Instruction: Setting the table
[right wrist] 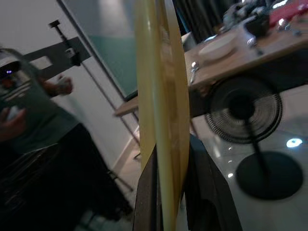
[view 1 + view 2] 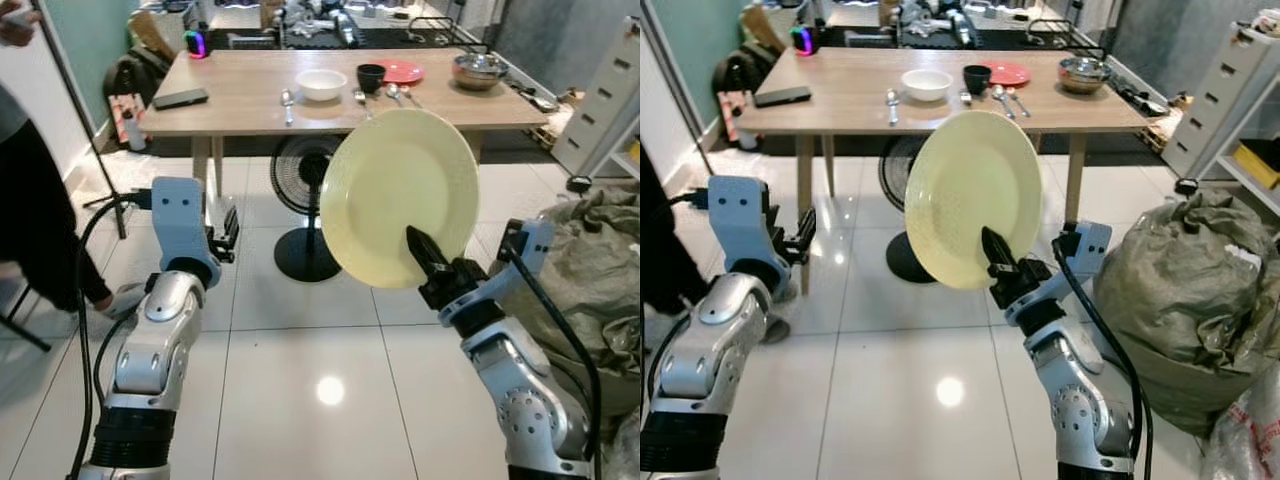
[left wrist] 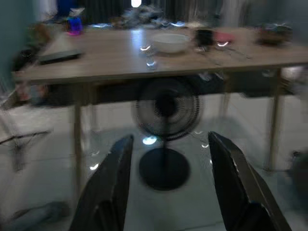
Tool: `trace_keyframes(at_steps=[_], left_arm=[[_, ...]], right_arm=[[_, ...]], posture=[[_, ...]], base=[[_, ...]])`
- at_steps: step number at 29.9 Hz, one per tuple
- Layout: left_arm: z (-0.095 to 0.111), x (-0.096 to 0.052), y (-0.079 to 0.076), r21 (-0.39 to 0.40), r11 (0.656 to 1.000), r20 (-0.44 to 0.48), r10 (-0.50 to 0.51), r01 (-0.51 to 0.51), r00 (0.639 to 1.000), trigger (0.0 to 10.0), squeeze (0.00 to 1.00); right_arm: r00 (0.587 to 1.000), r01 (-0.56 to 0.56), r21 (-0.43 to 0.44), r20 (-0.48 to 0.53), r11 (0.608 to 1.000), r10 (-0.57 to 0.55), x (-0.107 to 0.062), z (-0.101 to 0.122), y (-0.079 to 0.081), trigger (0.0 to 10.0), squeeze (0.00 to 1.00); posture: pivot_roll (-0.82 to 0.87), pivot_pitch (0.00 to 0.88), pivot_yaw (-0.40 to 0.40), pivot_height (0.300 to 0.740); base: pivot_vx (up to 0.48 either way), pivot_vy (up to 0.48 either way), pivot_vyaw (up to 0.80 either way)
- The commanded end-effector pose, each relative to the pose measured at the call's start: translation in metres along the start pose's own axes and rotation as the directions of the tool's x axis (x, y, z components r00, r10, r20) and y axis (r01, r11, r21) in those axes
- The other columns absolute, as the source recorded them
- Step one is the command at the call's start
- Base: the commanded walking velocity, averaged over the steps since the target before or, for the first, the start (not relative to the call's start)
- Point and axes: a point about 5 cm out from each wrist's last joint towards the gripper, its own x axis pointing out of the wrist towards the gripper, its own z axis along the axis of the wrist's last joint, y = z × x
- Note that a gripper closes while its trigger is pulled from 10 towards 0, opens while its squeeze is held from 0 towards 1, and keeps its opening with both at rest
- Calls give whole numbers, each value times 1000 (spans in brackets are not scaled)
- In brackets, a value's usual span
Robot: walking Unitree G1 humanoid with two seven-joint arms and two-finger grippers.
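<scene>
Nearest you, lower right of the frame: the right gripper (image 2: pixel 428 262) pinches the lower rim of the plate (image 2: pixel 398 195), one finger on each face. The plate is pale yellow, held nearly upright in the air, face toward you, well short of the surface. In the right wrist view it is edge-on between the fingers (image 1: pixel 202 192).

Lower left: the left gripper (image 2: pixel 226 238) is raised, fingers spread, holding nothing and pointing ahead.

Centre of the frame, on the tiled floor under the surface: a black fan (image 2: pixel 300 180). Right edge: a grey sack (image 2: pixel 600 260). Left edge: a person (image 2: pixel 35 200) stands by a stand.

Farther, upper half: the surface (image 2: pixel 250 100) carries a white bowl (image 2: pixel 321 84), spoon (image 2: pixel 287 99), black cup (image 2: pixel 371 76), red dish (image 2: pixel 402 71), steel bowl (image 2: pixel 479 70), more cutlery and a dark phone (image 2: pixel 181 98).

Step in hand, by my read: carrying the plate to the surface. Next you need to close the gap, level the plate, and set it on a bare patch, likely left of the spoon. Watch that the rim pinch does not slip as you tilt.
</scene>
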Motion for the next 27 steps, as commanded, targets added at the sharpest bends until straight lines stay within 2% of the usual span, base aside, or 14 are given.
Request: trace_keyframes(at_steps=[1,18,27], left_arm=[[-1,-2,8,18,1000,-5,24,-24,1000,10000,47],[-1,-2,8,18,1000,-3,24,-24,1000,10000,51],[-1,-2,7,15,1000,-2,22,-22,1000,10000,51]], right_arm=[[1000,-22,10,13,1000,22,3,0,5,10000,0],[1000,-17,21,20,1000,17,2,1,4,10000,0],[1000,-17,24,18,1000,17,2,1,4,10000,0]], posture=[[-79,0,91,740],[-81,0,89,740],[-82,0,86,740]], base=[[480,0,0],[480,0,0],[480,0,-757]])
